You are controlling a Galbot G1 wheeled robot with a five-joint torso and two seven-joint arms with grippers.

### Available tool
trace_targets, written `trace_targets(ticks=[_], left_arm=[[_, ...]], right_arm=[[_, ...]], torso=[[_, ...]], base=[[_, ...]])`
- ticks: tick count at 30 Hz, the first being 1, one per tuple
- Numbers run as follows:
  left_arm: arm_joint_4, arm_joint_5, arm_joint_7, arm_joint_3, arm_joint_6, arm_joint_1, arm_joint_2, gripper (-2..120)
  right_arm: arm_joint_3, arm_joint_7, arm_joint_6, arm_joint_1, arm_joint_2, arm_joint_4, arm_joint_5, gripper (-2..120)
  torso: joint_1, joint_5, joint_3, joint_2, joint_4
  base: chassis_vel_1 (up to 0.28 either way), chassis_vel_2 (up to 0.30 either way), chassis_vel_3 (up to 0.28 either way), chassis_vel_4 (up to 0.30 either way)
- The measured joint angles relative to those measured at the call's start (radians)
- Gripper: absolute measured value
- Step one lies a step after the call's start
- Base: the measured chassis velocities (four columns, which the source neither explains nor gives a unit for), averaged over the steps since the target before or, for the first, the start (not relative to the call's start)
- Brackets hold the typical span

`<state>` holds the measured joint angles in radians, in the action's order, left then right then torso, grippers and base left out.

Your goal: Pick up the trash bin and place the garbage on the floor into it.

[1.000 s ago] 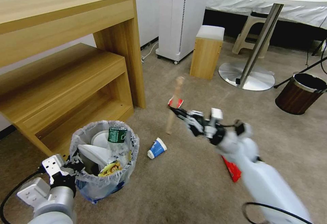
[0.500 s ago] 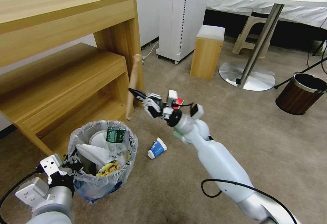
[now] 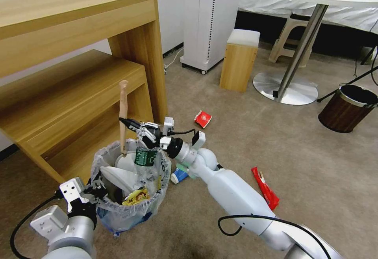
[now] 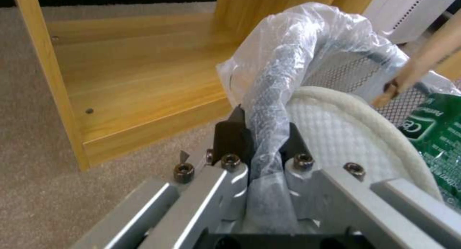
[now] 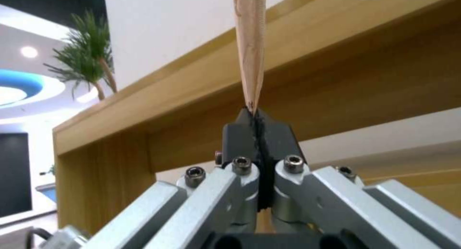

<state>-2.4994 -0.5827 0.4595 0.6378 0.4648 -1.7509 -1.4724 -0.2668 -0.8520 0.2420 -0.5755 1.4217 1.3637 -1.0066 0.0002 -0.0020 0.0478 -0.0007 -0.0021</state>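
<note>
Since a second ago: right arm has swung from over the open carpet, past the wooden shelf unit's leg, to above the bin – the stick travelled with it; the bin and left arm sit slightly further right in the head view.
Right claw (image 3: 125,123): clamped shut on the long pale wooden stick (image 3: 123,118), pinching it partway down its length.
Stick: upright, lower end inside the bin's mouth near its far rim (the left wrist view shows that tip close to the bag-covered mesh wall).
Left claw (image 3: 95,188): closed on the near rim of the small round black trash bin lined with a crinkly translucent plastic bag (image 3: 130,215) – bag and rim pinched between the fingers (image 4: 229,141).
Bin contents: white quilted slipper (image 4: 345,133), clear bottle with a green label (image 3: 145,157), yellow wrapper (image 3: 134,197).
Bin position: low over the beige short-pile carpet floor (image 3: 236,140), just in front of the light wooden two-tier shelf unit (image 3: 75,73); whether it touches the carpet I cannot tell.
Litter on the floor: red paper cup (image 3: 203,118) on its side beyond the right arm; blue paper cup (image 3: 178,176) just beside the bin, partly hidden by the arm; flat red wrapper (image 3: 266,189) well to the right.
</note>
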Motion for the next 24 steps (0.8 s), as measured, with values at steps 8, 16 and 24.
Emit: trace_targets(ticks=[8, 16, 24], left_arm=[[0.000, -0.003, -0.001, 0.003, 0.000, -0.004, 0.003, 3], [-0.001, -0.003, -0.001, 0.008, 0.000, -0.007, 0.003, 3], [-0.001, -0.004, -0.001, 0.011, 0.000, -0.011, 0.002, 3]], right_arm=[[0.007, 0.037, 0.015, 0.008, 0.003, -0.030, 0.042, 0], [0.016, 0.037, 0.004, -0.005, -0.015, -0.015, 0.072, 30], [-0.004, 0.034, -0.006, -0.020, -0.047, 0.002, 0.084, 58]], torso=[[0.000, 0.0000, 0.000, 0.000, 0.0000], [0.000, 0.0000, 0.000, 0.000, 0.0000], [0.000, 0.0000, 0.000, 0.000, -0.0001]], base=[[0.000, 0.000, 0.000, 0.000], [0.000, 0.000, 0.000, 0.000], [0.000, 0.000, 0.000, 0.000]])
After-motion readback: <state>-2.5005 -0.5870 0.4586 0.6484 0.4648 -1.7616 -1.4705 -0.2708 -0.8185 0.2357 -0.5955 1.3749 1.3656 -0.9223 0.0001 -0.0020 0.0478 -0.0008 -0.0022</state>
